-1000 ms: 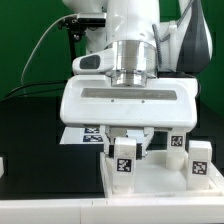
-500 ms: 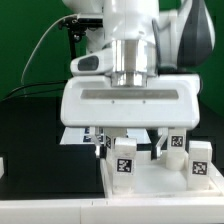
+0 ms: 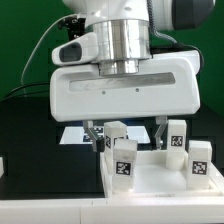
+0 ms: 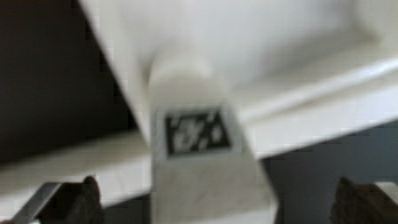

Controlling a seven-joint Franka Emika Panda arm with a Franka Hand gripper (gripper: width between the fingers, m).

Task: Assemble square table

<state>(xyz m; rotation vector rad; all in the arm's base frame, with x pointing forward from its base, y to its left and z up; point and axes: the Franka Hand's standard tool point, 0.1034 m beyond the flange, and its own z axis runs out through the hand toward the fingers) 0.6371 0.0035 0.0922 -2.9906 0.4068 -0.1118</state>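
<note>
The white square slab lies flat at the front of the exterior view. Several short white legs with tag stickers stand on it: one at the front, one behind it, and two on the exterior view's right. My gripper hangs open just above the two left legs, its fingers spread either side of them. The wrist view is blurred. It shows a tagged leg lying between my open gripper's dark fingertips, apart from both.
The marker board lies on the black table behind the slab, on the exterior view's left. The arm's wide white hand body hides much of the table's middle. A small white object sits at the left edge.
My gripper has risen off the slab. Its fingers now reach down on either side of the left legs. The front left leg has tilted slightly.
</note>
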